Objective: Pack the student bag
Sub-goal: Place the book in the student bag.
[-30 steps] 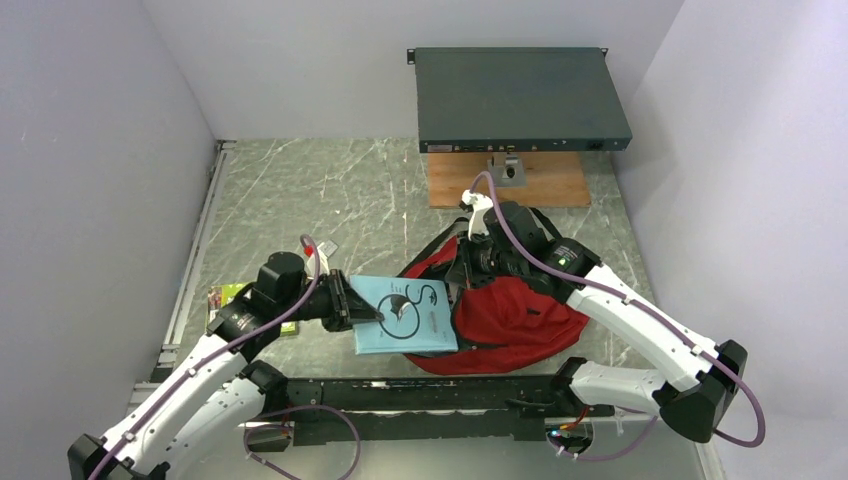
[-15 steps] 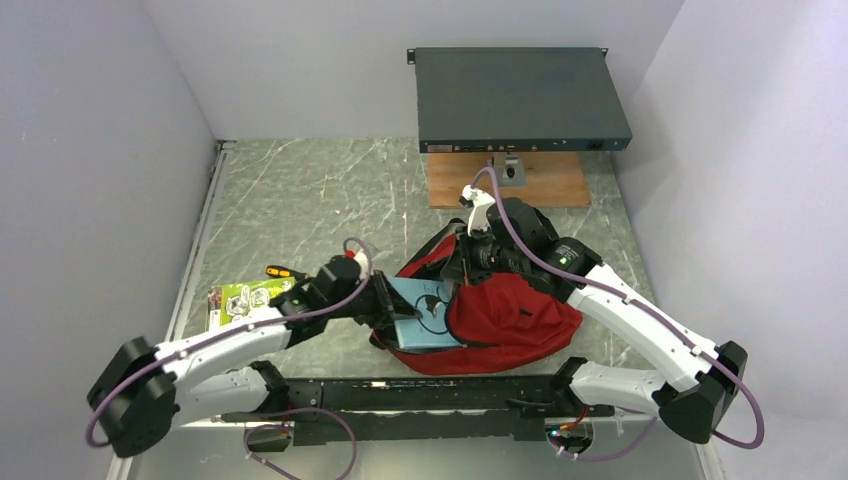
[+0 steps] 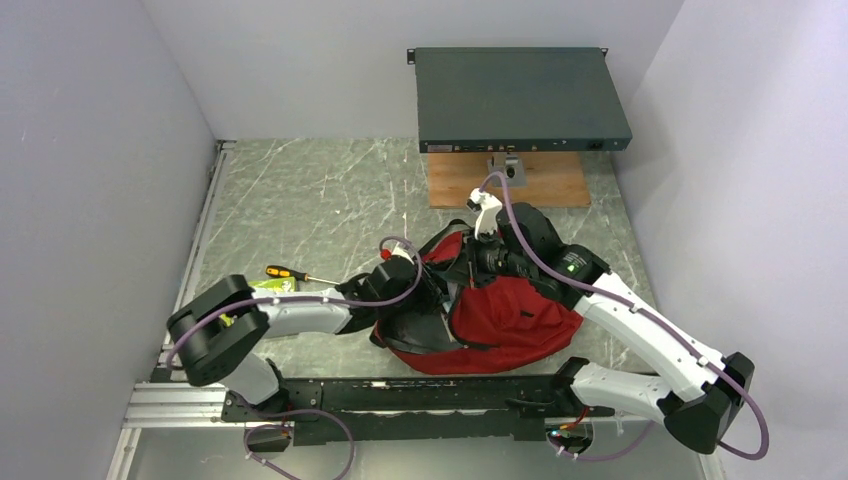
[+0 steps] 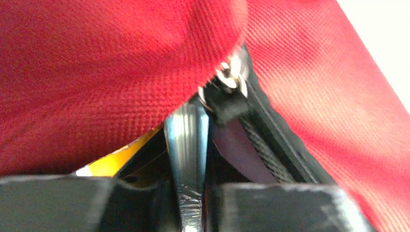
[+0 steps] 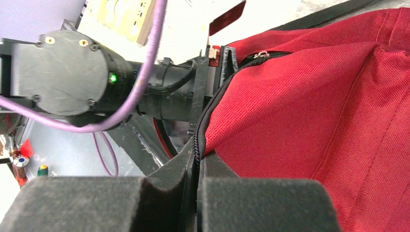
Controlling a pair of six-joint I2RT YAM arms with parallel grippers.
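Observation:
The student bag (image 3: 520,315), dark red with black straps and zipper trim, lies on the table between my arms. My right gripper (image 3: 468,268) is shut on the bag's black zipper edge (image 5: 198,140) and holds the opening up. My left gripper (image 3: 432,297) reaches inside the opening. In the left wrist view it (image 4: 188,193) is opening around the thin edge of a light blue book (image 4: 187,140), with red fabric (image 4: 96,72) and a zipper pull (image 4: 227,77) overhead. The book is hidden in the top view. A yellow edge (image 4: 116,157) shows inside the bag.
A green book (image 3: 265,288) and an orange-handled screwdriver (image 3: 290,273) lie left of the bag, beside my left arm. A dark grey flat device (image 3: 520,98) rests on a wooden board (image 3: 560,185) at the back. A black rail (image 3: 400,392) runs along the near edge.
My left gripper has moved right, carrying the light blue book into the bag's opening; the book is now hidden under the fabric. The right gripper has kept hold of the zipper edge.

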